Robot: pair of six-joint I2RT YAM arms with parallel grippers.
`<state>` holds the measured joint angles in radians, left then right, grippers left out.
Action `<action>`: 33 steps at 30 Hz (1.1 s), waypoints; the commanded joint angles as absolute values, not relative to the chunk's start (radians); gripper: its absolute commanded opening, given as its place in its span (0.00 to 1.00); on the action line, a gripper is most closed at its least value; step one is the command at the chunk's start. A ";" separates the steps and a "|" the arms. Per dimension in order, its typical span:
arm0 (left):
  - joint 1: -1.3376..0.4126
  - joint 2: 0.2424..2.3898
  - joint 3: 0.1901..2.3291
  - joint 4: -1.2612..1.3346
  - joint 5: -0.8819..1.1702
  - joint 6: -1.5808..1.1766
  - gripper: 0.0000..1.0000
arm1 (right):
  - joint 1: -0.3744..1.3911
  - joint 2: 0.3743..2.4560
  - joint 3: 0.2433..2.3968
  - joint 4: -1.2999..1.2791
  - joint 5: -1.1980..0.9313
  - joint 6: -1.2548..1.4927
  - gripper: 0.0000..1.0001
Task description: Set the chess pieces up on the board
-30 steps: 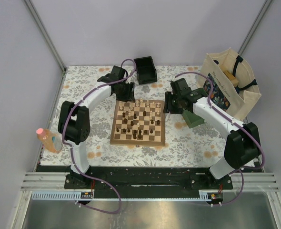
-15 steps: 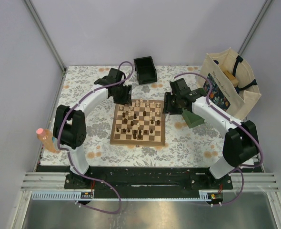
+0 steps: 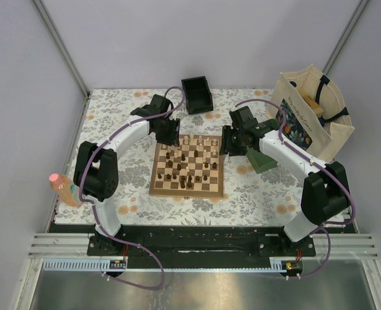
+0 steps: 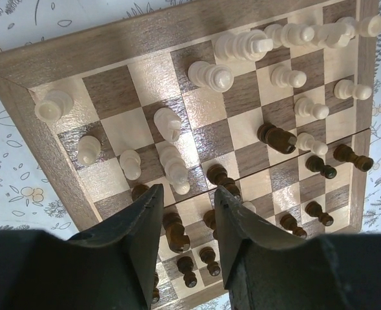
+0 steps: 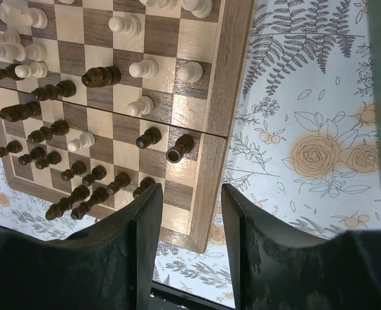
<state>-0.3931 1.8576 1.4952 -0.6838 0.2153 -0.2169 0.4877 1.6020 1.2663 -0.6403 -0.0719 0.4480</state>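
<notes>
Floral-print tabletop (image 3: 113,123) was seen from above, w/ grey walls round it. Board (image 3: 187,193) was laid flat mid-table, btwn the two arms. Chess pieces (image 3: 184,161) were spread over it: pale ones mostly on the far rows, dark ones mostly on the near rows, w/ several of each mixed on the middle squares.

L gripper (image 4: 188,194) was held above the board's far-left corner, pointed down. Its fingers were parted to a narrowish gap and nothing was gripped btwn them. In the wrist view, dark pieces were seen through the gap on the squares below. A pale piece (image 4: 175,169) was seen just beyond the fingertips, apart from them.

R gripper (image 5: 192,190) was held at the board's far-right side, over the right border. Its fingers were parted to a moderate gap, w/ only board edge and cloth seen btwn them. A dark piece (image 5: 179,147) was seen on an edge square just ahead of the tips, not touched.

Elsewhere, a black box (image 3: 197,94) was noted at the far edge behind the board and a tote bag (image 3: 310,113) at far right. A green object (image 3: 263,161) was beside the R arm, right of the board, and a pink-capped bottle (image 3: 64,188) at the left edge.
</notes>
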 commanded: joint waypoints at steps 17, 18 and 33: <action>-0.405 1.940 1.582 -0.703 0.195 -0.204 0.34 | 0.479 1.608 1.295 -0.611 -0.083 0.456 0.50; -0.405 1.942 1.583 -0.704 0.196 -0.203 0.33 | 0.479 1.606 1.295 -0.611 -0.086 0.456 0.50; -0.411 1.951 1.583 -0.716 0.190 -0.196 0.28 | 0.480 1.614 1.293 -0.609 -0.091 0.454 0.49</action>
<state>-0.4049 1.9499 1.5433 -0.7170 0.2047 -0.2089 0.4858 1.6047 1.2663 -0.6392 -0.0731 0.4500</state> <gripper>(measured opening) 0.293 0.497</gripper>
